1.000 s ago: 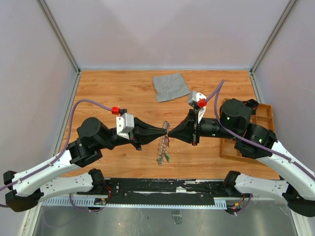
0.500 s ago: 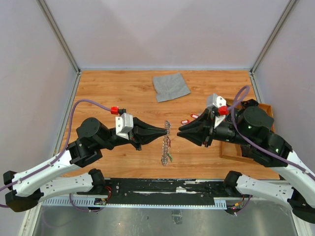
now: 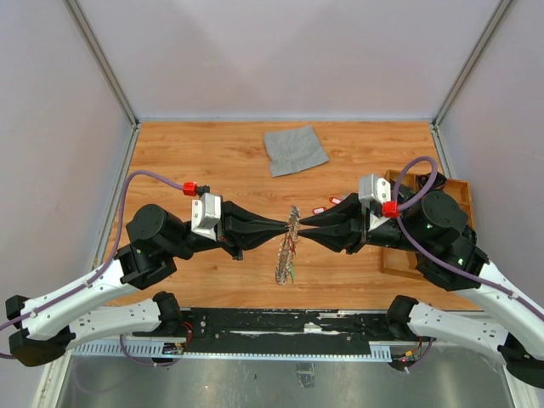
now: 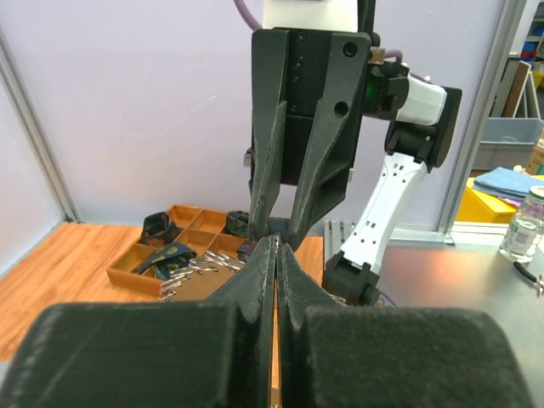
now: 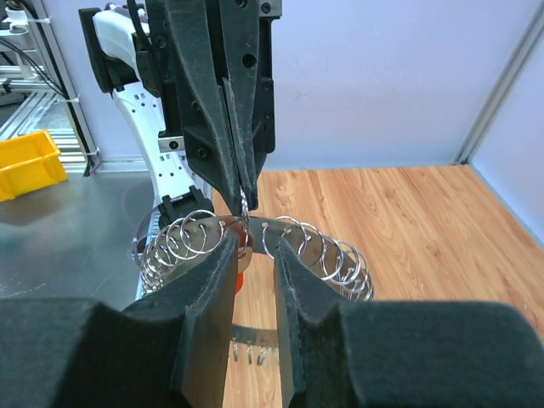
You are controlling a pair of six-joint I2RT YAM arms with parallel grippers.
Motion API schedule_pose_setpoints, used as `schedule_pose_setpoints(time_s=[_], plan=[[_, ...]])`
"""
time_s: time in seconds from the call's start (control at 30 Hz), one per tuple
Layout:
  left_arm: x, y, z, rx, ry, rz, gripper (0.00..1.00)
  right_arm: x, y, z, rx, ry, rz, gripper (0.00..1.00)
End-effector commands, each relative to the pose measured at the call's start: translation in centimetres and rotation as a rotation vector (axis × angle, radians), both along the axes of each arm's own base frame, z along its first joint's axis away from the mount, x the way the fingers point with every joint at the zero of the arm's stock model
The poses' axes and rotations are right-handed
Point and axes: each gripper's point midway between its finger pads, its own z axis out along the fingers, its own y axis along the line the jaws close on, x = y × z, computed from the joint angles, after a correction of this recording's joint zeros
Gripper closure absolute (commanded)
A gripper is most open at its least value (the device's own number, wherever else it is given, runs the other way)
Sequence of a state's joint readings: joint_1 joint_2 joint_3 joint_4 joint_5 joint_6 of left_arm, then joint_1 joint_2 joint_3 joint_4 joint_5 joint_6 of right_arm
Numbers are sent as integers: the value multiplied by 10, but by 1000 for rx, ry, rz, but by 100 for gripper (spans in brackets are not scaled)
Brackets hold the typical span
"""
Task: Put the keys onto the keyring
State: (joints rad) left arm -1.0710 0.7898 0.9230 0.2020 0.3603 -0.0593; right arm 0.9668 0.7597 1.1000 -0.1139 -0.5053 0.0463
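Note:
The keyring (image 3: 287,246), a silvery band fringed with small split rings, hangs edge-on above the table with my left gripper (image 3: 285,226) shut on its top rim. In the right wrist view the keyring (image 5: 327,251) curves across in front of me. My right gripper (image 5: 253,240) is open, its fingertips just right of the band where the left gripper (image 5: 242,183) pinches it. A red tag (image 5: 241,260) hangs there behind my left finger. Two loose keys (image 3: 326,206) with red and white tags lie on the table behind the right gripper (image 3: 303,223).
A grey cloth (image 3: 295,150) lies at the back middle. A wooden tray (image 3: 449,192) with black parts sits at the right edge, partly under the right arm; the tray (image 4: 134,269) also shows in the left wrist view.
The right gripper pulled back from the keyring to the right, then came back to the ring with its jaws apart. The left gripper kept hold of the ring.

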Motion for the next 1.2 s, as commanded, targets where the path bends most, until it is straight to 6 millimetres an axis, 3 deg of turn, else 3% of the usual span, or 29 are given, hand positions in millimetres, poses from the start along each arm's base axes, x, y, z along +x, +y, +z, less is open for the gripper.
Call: schedule_pose_setpoints(time_s=[0.0,1.17], plan=[[-11,7,24,-89,-36,-34,100,-13,7,18,63,-81,85,75],[-9,4,21,-82,-34,-31,99,-13,20,5,45,-23,134,84]])
